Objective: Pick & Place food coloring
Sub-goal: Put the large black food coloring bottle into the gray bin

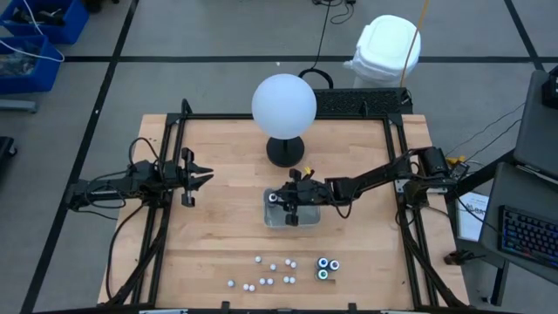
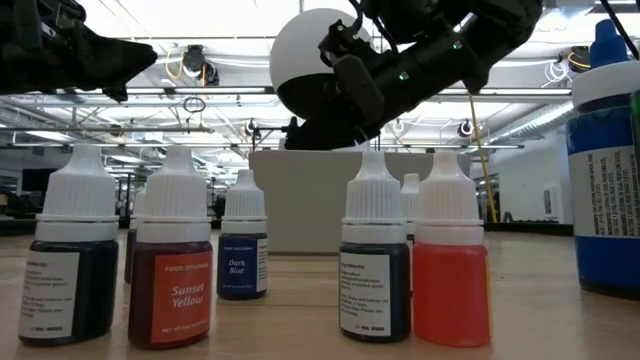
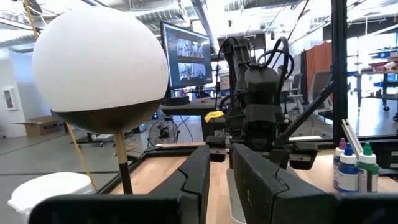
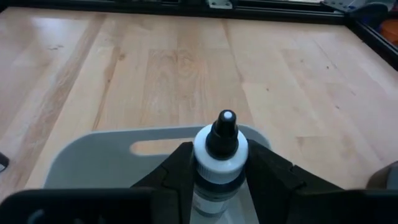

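Our right gripper (image 4: 219, 174) hangs over the tray (image 1: 292, 215) at mid-tabletop, jaws closed on a dark bottle (image 4: 219, 162) with a white collar and black tip, held upright just above the tray floor. The rest of the food coloring (image 1: 266, 276) stands along the near edge: small white-capped bottles, with three larger purple-, blue- and green-topped ones (image 1: 327, 267) to their right.

We judge the risk to be in the release. If the jaws open while the bottle sits high or tilted, it could topple and roll within the tray. The grip is near the cap, so a slip is also possible.

The globe (image 1: 283, 105) on its black base stands just beyond the tray, close to the arm, and a careless lift could brush it. Our left gripper (image 1: 202, 177) waits well left, jaws narrow and empty.
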